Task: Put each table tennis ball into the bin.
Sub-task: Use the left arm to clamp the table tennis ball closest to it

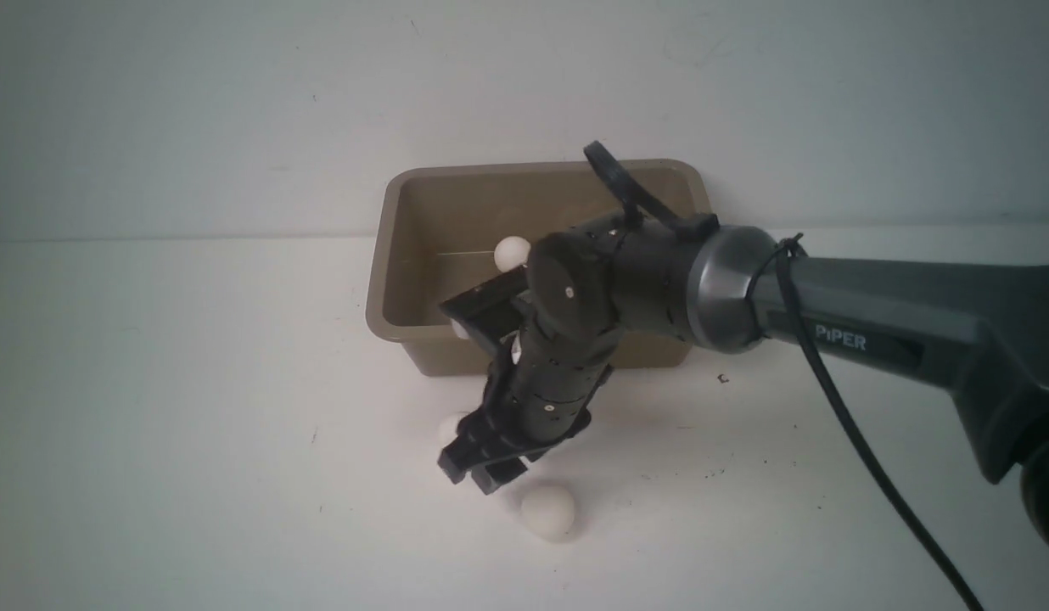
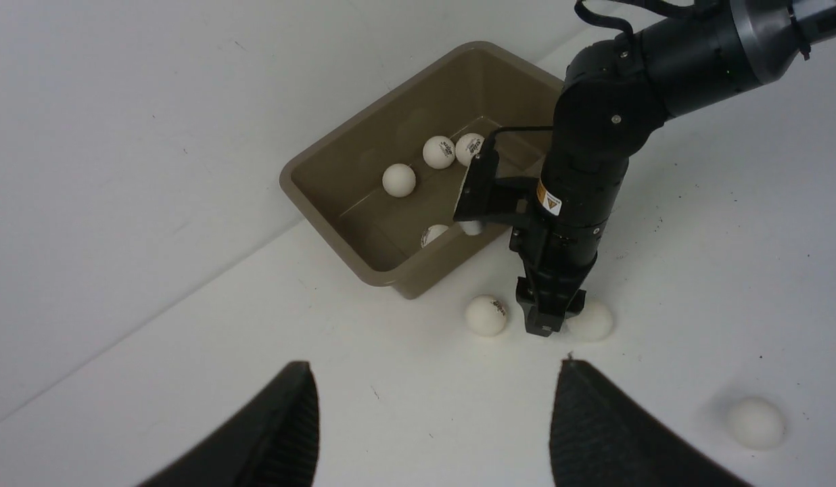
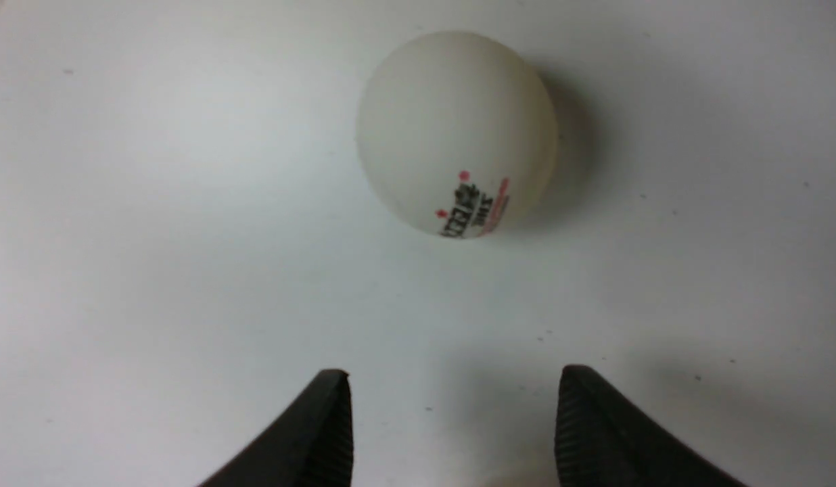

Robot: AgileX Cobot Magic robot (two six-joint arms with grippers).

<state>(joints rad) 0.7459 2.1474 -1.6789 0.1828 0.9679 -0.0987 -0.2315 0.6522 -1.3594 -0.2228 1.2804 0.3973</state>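
The taupe bin (image 1: pixel 389 255) stands at the back of the table, and the left wrist view shows several table tennis balls (image 2: pixel 398 180) inside it. My right gripper (image 1: pixel 478 475) points down at the table just in front of the bin, open and empty. One ball (image 1: pixel 450 427) lies on one side of it and another (image 1: pixel 548 512) on the other. In the right wrist view a printed ball (image 3: pixel 456 132) lies just beyond the open right gripper (image 3: pixel 453 370). A third loose ball (image 2: pixel 755 423) lies farther off. My left gripper (image 2: pixel 435 364) hangs open and empty, high above the table.
A white wall rises right behind the bin. The right arm (image 1: pixel 872 322) stretches across the table from the right, with its black cable (image 1: pixel 864 450) hanging below it. Small dark specks (image 1: pixel 722 378) dot the white tabletop.
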